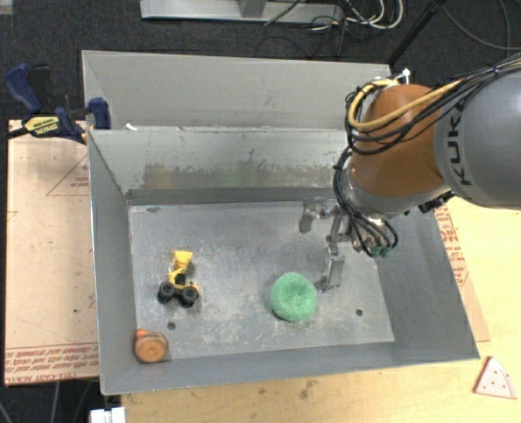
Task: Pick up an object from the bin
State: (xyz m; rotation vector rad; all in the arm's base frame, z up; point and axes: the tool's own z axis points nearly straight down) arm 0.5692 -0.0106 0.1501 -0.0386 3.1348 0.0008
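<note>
A grey metal bin [110, 236] seen from above. The robot arm [401, 148] reaches in from the right, its jaws apart and empty above the bin floor. A round green lump [293, 297] lies just beside the lower jaw, right of centre. A yellow toy vehicle [180, 282] and a brown disc [152, 346] lie far left.

A yellow toy digger on black wheels [180, 282] stands well to the left of the tool [322, 252]. An orange-brown round block [152, 346] lies farther left still, near the digger and toward the front.
</note>
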